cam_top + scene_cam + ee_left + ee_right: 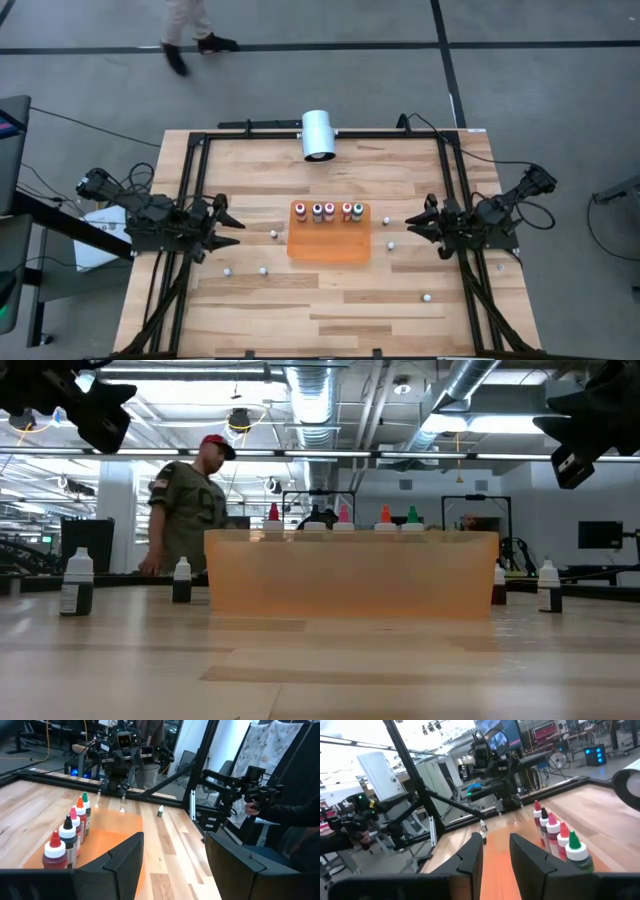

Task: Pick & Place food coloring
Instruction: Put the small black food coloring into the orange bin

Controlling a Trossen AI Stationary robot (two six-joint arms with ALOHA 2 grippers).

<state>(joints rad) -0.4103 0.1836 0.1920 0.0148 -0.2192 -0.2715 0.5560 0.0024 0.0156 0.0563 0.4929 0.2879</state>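
Several food coloring bottles [329,211] stand upright in a row on the far part of the orange mat [328,245], with red, pink, orange and green tops. The left wrist view shows the row [70,837], and so does the right wrist view [560,840]. In the low view only their tops [343,513] rise behind the mat [350,575]. My left gripper [236,227] hovers open to the left of the mat, seen up close in its wrist view [172,855]. My right gripper [410,222] hovers open to the right of the mat [495,851]. Neither touches anything.
A white cylinder [318,134] lies at the table's far edge. Several small white-capped bottles stand scattered on the wood, such as one left of the mat [273,235], one to its right [391,245] and one toward the near edge [426,297]. A person [190,500] walks beyond the far edge.
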